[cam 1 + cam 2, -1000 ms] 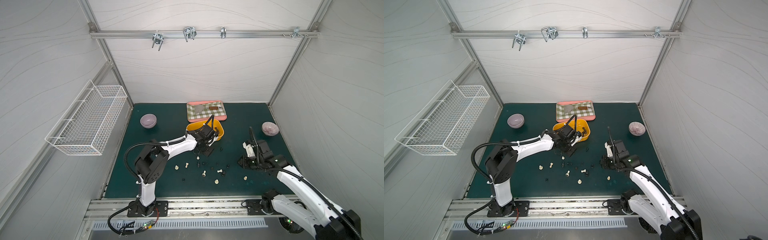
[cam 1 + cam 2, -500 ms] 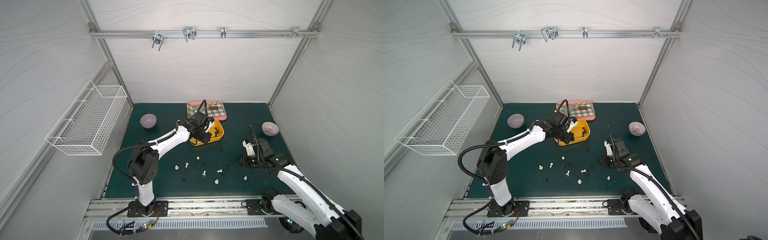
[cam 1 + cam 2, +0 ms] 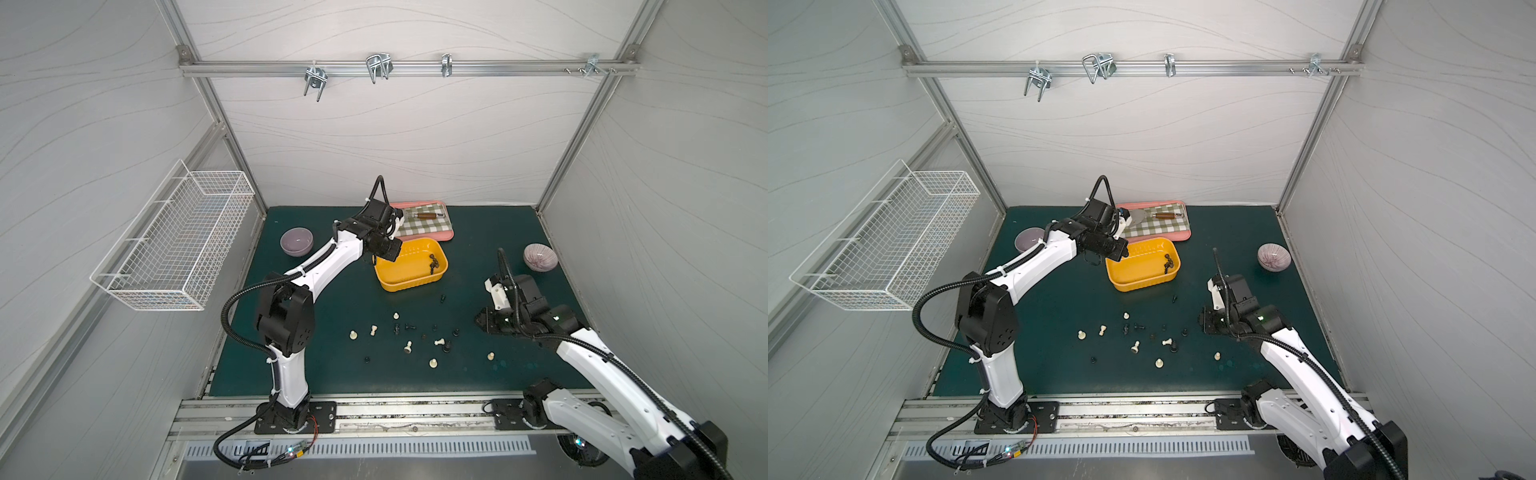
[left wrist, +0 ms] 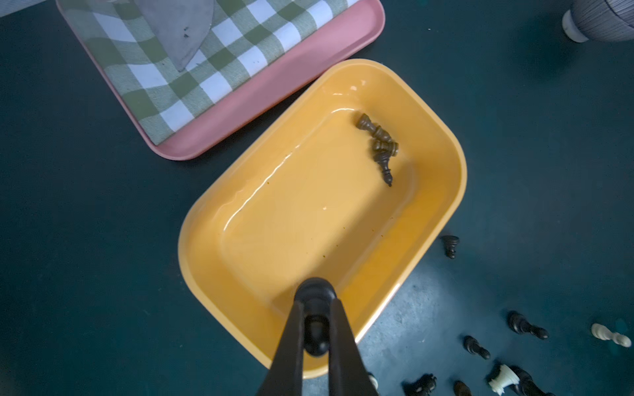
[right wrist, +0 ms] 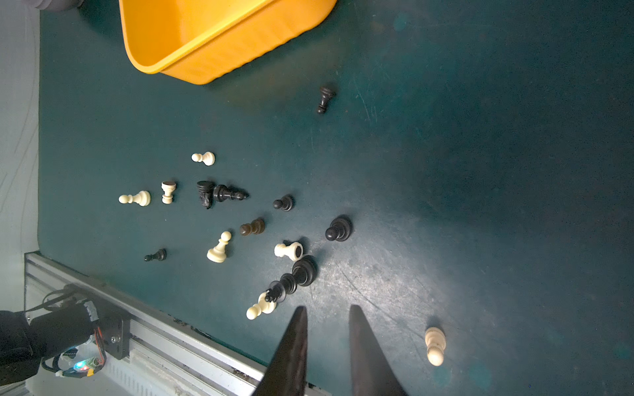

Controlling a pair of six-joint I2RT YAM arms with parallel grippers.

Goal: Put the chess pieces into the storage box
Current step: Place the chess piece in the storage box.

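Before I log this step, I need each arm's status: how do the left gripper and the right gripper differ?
The left gripper is shut on a dark chess piece; the right gripper holds nothing, its jaws slightly apart. The left gripper hangs over the storage box; the right gripper is over the green mat beside loose chess pieces. Both have black tapered fingers.

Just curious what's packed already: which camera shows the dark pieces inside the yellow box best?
The left wrist view: the dark pieces lie large and sharp in the storage box. Both top views show only a tiny dark cluster. The right wrist view shows only part of the box, not them.
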